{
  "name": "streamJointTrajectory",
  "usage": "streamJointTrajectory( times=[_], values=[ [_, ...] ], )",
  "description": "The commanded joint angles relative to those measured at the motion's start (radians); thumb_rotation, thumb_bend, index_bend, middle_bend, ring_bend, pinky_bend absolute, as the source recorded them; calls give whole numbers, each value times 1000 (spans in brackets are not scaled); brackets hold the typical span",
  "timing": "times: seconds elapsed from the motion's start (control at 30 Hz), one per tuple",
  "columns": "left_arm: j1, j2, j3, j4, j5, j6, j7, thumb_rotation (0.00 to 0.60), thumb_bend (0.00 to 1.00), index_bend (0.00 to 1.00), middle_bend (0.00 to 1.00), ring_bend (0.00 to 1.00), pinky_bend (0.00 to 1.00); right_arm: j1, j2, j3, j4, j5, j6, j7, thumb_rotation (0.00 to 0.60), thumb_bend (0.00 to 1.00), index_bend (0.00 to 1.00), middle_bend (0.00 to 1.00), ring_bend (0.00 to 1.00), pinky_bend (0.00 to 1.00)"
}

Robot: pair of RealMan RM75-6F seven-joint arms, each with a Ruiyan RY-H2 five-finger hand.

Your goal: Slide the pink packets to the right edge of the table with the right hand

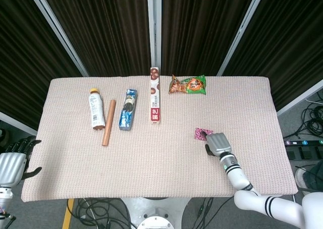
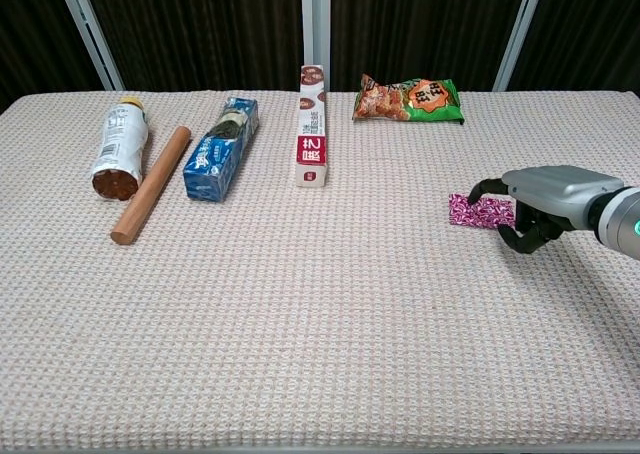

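A small pink patterned packet [image 1: 201, 133] [image 2: 476, 211] lies flat on the right half of the table. My right hand [image 1: 217, 142] [image 2: 548, 202] reaches over it from the right, palm down. Its curved fingers [image 2: 487, 186] lie over the packet's right part and end short of its far edge, while the thumb [image 2: 522, 238] hangs just off the packet near the cloth. The hand encloses nothing. My left hand [image 1: 12, 164] hovers off the table's front-left corner, fingers apart and empty; the chest view does not show it.
On the woven cloth table [image 1: 151, 168], at the back, lie a white bottle [image 1: 96, 108], a brown rolling stick [image 1: 108, 122], a blue biscuit pack [image 1: 127, 109], a long white-and-red box [image 1: 155, 95] and a green-orange snack bag [image 1: 188, 84]. The table's right edge [image 1: 282, 138] is beyond my hand.
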Motion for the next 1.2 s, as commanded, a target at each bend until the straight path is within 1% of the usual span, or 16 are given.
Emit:
streamJointTrajectory(
  times=[0.03, 0.27, 0.43, 0.73, 0.9, 1.2],
  values=[
    [0, -1, -1, 4, -3, -2, -3, 600, 25, 278, 277, 200, 259, 9, -8, -1, 13, 13, -4, -4, 553, 546, 184, 1000, 1000, 1000],
    [-2, -5, -2, 12, -13, -13, -4, 600, 25, 278, 277, 200, 260, 33, -26, -10, 45, 42, -20, -18, 556, 545, 178, 1000, 1000, 1000],
    [-2, -5, -5, 12, -16, -12, -4, 600, 25, 278, 277, 200, 259, 42, -26, -17, 43, 57, -19, -27, 551, 546, 176, 1000, 1000, 1000],
    [-2, -4, -5, 9, -17, -13, 0, 600, 25, 278, 277, 199, 259, 49, -3, -46, 34, 101, -21, -61, 556, 545, 182, 1000, 1000, 1000],
    [-1, -4, -3, 6, -13, -10, 5, 600, 26, 278, 277, 200, 259, 41, 20, -59, 16, 106, -10, -55, 559, 546, 187, 1000, 1000, 1000],
    [-2, -2, -4, -7, -12, -9, 18, 600, 26, 278, 277, 199, 259, 28, 53, -83, 15, 111, -16, -36, 560, 547, 196, 1000, 1000, 1000]
  ],
)
